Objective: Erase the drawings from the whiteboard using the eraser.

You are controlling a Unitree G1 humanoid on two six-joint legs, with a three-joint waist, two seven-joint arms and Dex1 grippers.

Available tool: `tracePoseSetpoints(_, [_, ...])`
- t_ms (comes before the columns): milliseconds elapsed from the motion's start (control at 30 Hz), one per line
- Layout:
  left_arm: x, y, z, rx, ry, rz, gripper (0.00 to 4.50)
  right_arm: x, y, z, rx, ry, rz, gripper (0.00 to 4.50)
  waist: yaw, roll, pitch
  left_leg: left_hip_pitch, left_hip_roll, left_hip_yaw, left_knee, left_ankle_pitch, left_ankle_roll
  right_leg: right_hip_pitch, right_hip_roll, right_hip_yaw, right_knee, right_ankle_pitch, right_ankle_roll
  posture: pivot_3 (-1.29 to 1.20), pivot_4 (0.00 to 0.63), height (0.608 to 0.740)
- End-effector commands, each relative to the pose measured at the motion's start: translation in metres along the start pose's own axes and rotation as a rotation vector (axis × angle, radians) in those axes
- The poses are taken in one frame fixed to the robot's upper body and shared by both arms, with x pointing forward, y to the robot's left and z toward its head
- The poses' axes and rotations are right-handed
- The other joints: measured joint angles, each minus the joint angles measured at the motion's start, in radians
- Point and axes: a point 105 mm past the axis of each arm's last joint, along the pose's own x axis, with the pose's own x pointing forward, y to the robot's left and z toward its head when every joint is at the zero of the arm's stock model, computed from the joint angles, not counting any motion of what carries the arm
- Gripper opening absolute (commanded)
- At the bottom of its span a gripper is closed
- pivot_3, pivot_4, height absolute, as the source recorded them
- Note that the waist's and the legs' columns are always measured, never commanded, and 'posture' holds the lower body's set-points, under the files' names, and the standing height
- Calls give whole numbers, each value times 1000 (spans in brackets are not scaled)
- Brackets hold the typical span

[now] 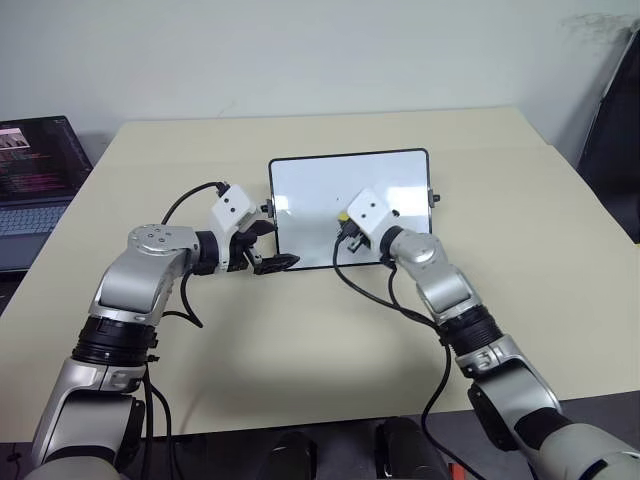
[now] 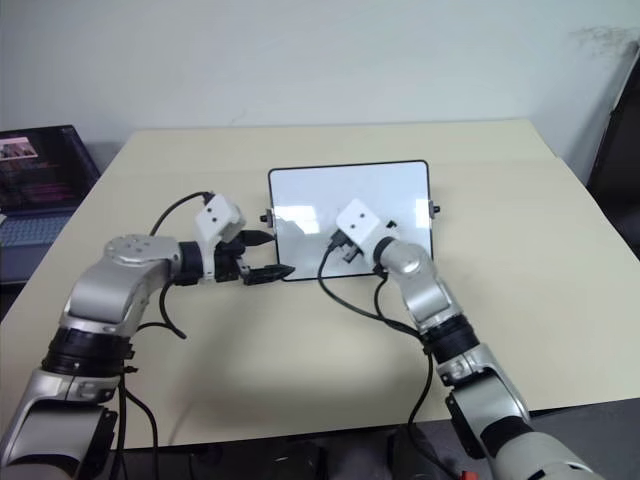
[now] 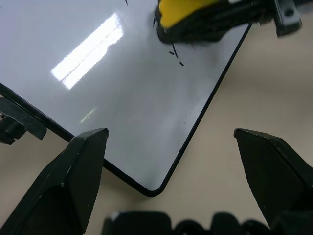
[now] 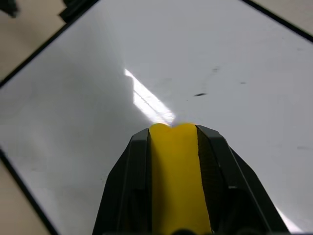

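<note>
The whiteboard (image 1: 320, 185) stands tilted on the table, glossy white with a thin black frame. My right gripper (image 4: 172, 129) is shut on the yellow eraser (image 4: 176, 171), holding it on the board's near middle part (image 1: 343, 215). A few short black strokes of the drawings (image 3: 176, 53) sit just beside the eraser, and small faint marks (image 4: 199, 94) show ahead of it. My left gripper (image 1: 270, 247) stands open at the board's near left corner (image 3: 151, 188), one finger (image 3: 78, 171) on each side of it, holding nothing.
The board rests on a beige table (image 1: 300, 340) with bare surface all round it. An open laptop (image 1: 35, 170) with a dark screen stands at the far left, off the table's edge. A wall rises behind the table.
</note>
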Motion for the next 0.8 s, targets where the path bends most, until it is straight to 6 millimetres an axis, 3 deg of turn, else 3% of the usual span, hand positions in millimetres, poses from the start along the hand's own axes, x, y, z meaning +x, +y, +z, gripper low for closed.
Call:
tracePoseSetpoints(33, [-5,2,11,26,-35,17,4500,3,4,5,-8,-4,10,975,2,0,0,0,0,0,0,0,0,0,0,0,0,0,0,0,150,740])
tracePoseSetpoints(233, [-4,3,11,26,-35,19,4500,-8,-14,10,-4,-30,-30,975,6,0,0,0,0,0,0,0,0,0,0,0,0,0,0,0,150,740])
tracePoseSetpoints(467, [-5,3,10,23,-33,18,4500,-45,-39,44,71,-185,-54,974,13,0,0,-4,0,-1,-1,0,-1,-3,0,-1,-2,0,0,0,150,740])
tracePoseSetpoints(667, [-2,1,9,27,-30,6,4500,-54,-47,23,9,-147,-119,973,13,0,0,-4,0,0,-1,-1,-1,-3,0,-1,-2,0,0,0,150,740])
tracePoseSetpoints(800, [2,-1,9,35,-24,-9,4500,-41,-33,14,-27,-140,-131,973,9,0,0,-3,1,1,-1,-1,-1,-3,0,0,-2,0,0,0,150,740])
